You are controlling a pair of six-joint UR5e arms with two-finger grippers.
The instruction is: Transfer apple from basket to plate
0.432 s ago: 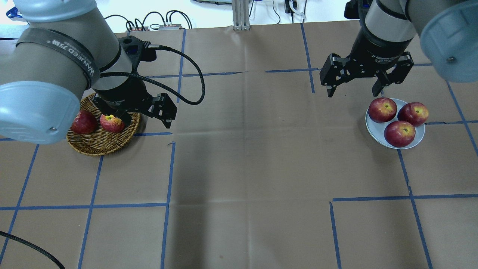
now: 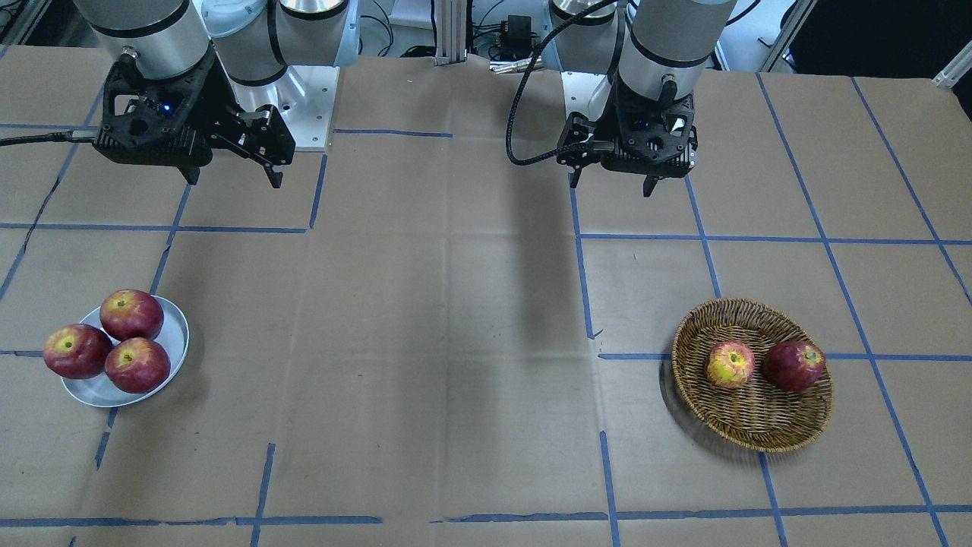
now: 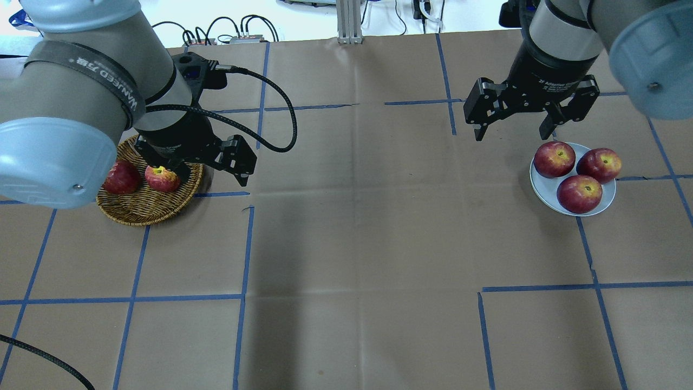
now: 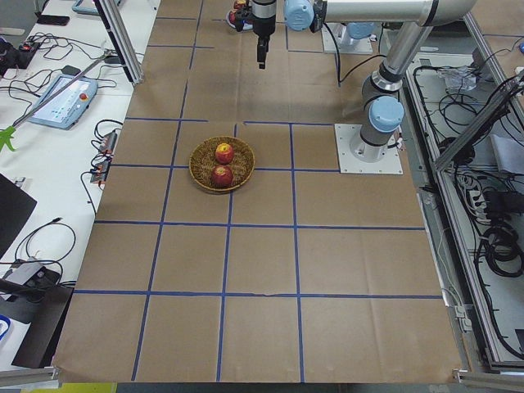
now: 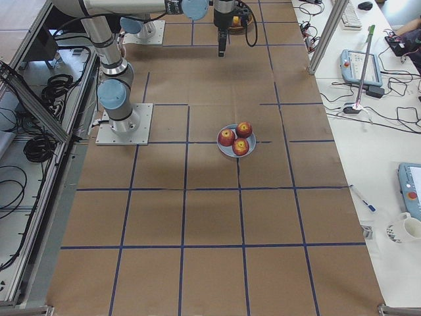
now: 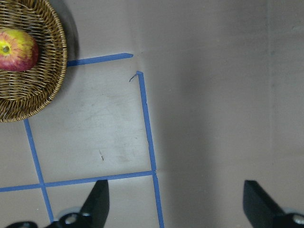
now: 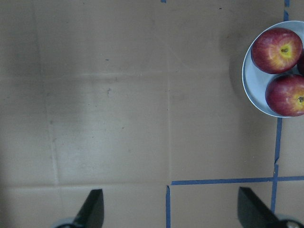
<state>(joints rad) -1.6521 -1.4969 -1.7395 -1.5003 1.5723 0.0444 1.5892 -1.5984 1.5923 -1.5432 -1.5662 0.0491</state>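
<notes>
The yellow, red-streaked apple (image 2: 730,364) lies in the brown wicker basket (image 2: 752,439) beside a dark red apple (image 2: 793,365). The yellow apple also shows in the overhead view (image 3: 161,179) and at the top left of the left wrist view (image 6: 14,49). My left gripper (image 2: 610,182) is open and empty, high above the table and off to the robot's side of the basket. The grey-white plate (image 2: 176,334) holds three dark red apples. My right gripper (image 3: 511,135) is open and empty, raised above the table beside the plate (image 3: 541,185).
The table is covered in brown paper with a grid of blue tape lines. A black cable (image 3: 281,114) loops from the left wrist. The robot's base plates (image 2: 307,99) stand at the table's far edge in the front-facing view.
The left arm and its gripper have not moved. The apples, the basket, the plate and the right gripper have not moved.
</notes>
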